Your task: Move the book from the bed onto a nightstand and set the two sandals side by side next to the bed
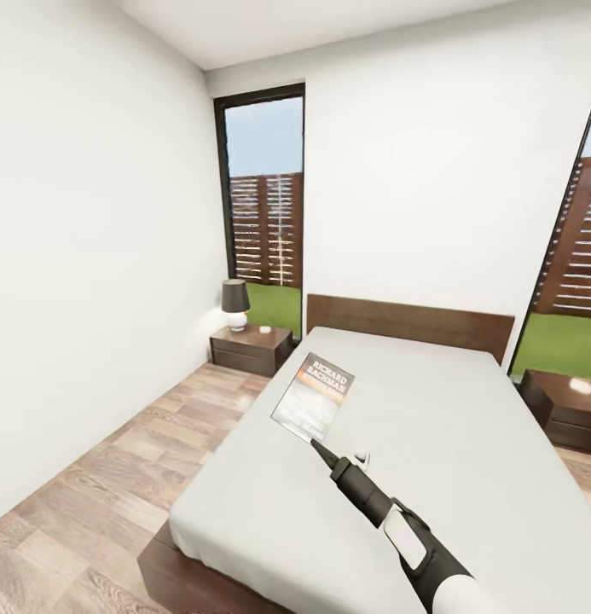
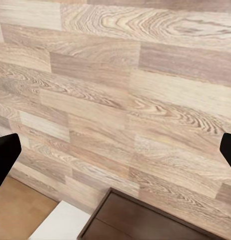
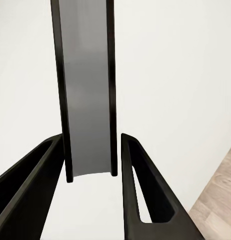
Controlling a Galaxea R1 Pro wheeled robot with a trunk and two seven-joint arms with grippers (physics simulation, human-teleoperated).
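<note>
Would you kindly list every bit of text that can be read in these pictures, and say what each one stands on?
"RICHARD BACHMAN": white capitals in two lines at the top of the book, held up over the bed by the right gripper.
Orange band below the name: lettering too blurred to read.
Small white print at the foot of the cover: too small to read.
No other text can be made out.

The thick hardcover book (image 1: 313, 396), grey cover with an orange band and white title lettering, is tilted up above the light-grey mattress of the dark-brown wooden bed (image 1: 431, 426). A low dark-brown nightstand (image 1: 251, 348) stands either side of the headboard.
</note>
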